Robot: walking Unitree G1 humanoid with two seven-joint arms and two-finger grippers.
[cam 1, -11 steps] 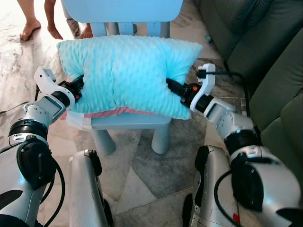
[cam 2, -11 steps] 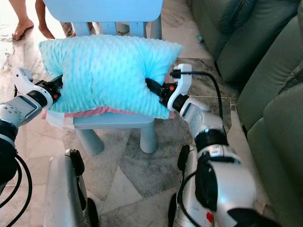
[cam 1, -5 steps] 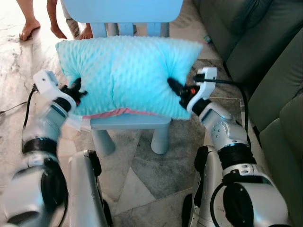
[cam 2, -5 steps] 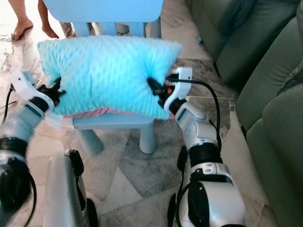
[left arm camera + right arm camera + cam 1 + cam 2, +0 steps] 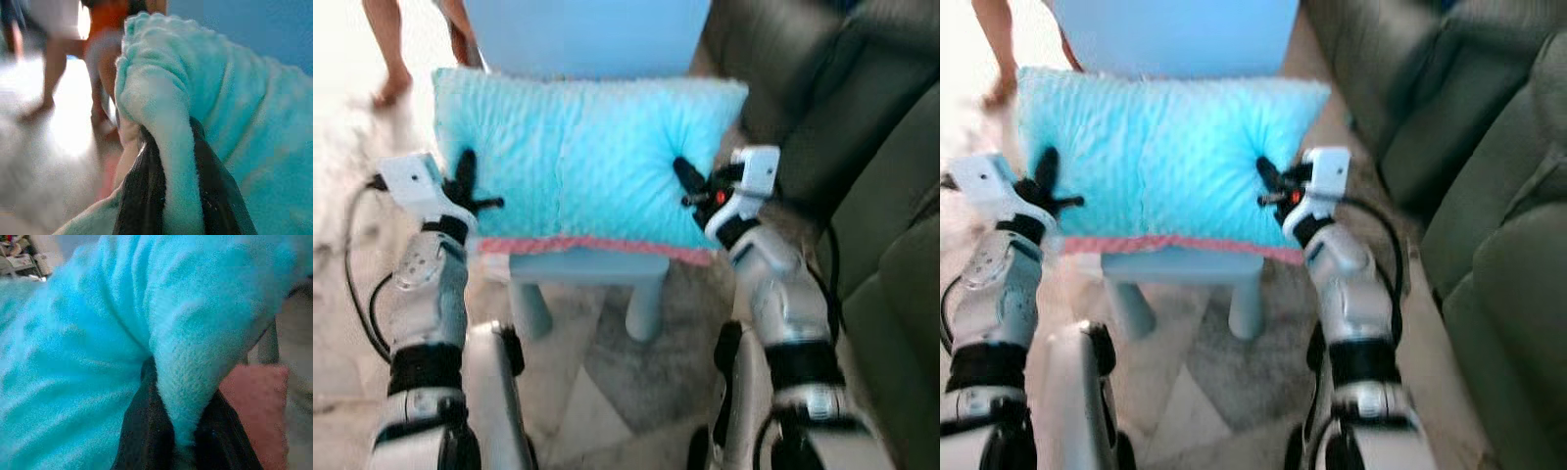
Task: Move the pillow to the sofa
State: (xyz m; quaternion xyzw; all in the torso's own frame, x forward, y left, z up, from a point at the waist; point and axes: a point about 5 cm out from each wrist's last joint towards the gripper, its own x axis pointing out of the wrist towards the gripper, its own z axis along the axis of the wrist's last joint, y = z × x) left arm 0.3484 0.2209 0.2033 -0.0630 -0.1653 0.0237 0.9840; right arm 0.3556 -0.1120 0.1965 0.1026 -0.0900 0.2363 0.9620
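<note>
Turquoise fleece pillow [image 5: 578, 157]: soft, light, sagging. I am gripping pinched folds, left hand [image 5: 465, 186] and right hand [image 5: 690, 186] clamped at opposite ends; sofa [image 5: 871, 176] right.

Both head views are smeared, so the floor [image 5: 607, 392] pattern is blurred. The pillow [image 5: 578, 157] covers the seat of the blue chair [image 5: 587, 266], and the chair's back runs off the top edge. A person's leg [image 5: 389, 49] is cut at the top edge. The sofa [image 5: 862, 147] is cropped at the right. In both wrist views a fold of pillow fills the jaws, between the tips of the left gripper [image 5: 168, 196] and right gripper [image 5: 181, 431]; the background there is blurred.
</note>
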